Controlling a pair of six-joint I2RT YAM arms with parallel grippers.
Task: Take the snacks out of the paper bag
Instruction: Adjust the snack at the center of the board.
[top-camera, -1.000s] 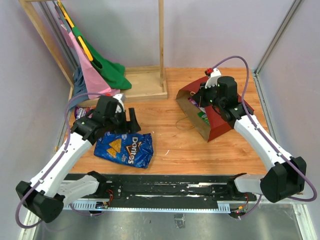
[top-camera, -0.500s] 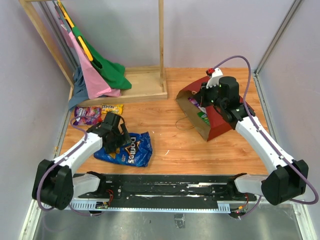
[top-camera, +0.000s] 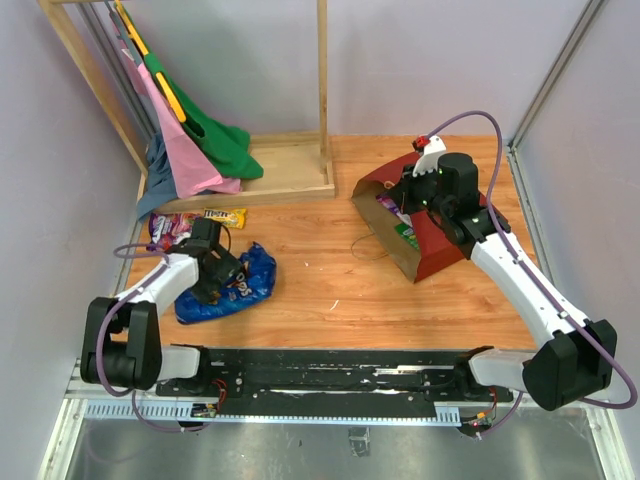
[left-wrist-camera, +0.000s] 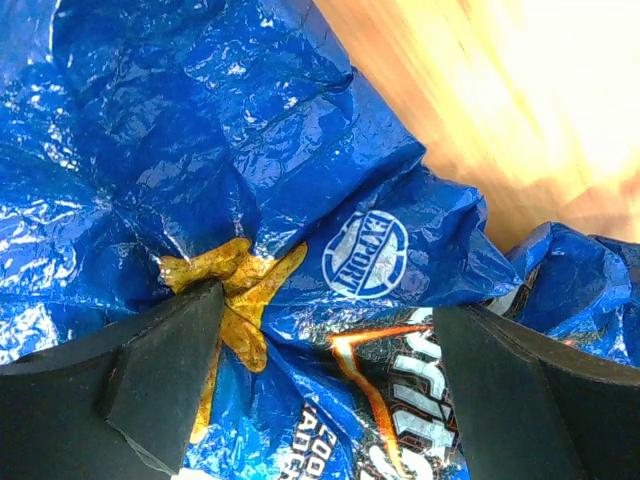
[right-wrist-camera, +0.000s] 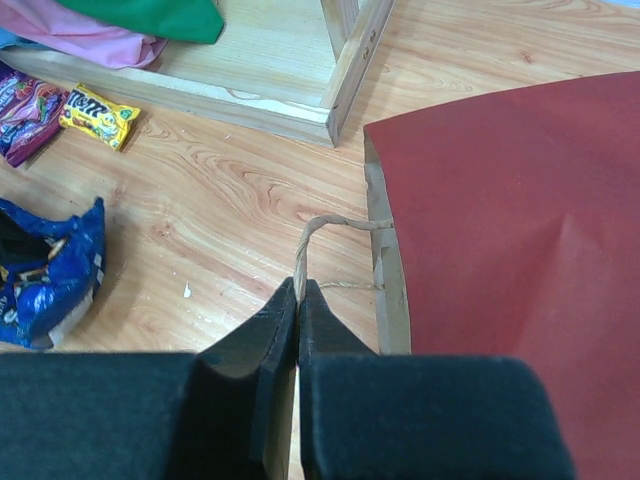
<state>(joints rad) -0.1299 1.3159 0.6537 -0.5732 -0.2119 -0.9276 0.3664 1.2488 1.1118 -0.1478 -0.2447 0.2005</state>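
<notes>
On wood tabletop (top-camera: 330, 275), left jaws spread over Doritos bag (left-wrist-camera: 200, 130); right jaws pinch paper bag's (right-wrist-camera: 500, 250) handle (right-wrist-camera: 305, 245).

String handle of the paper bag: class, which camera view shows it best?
Right wrist view: the string handle loops clearly from the paper bag rim into the shut right hand. Top external shows only faint thread by the bag's mouth; left wrist shows none of it.

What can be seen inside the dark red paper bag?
In the paper bag, near its mouth, a purple packet and a green packet show. Anything deeper is covered by its wall and the right arm.
</notes>
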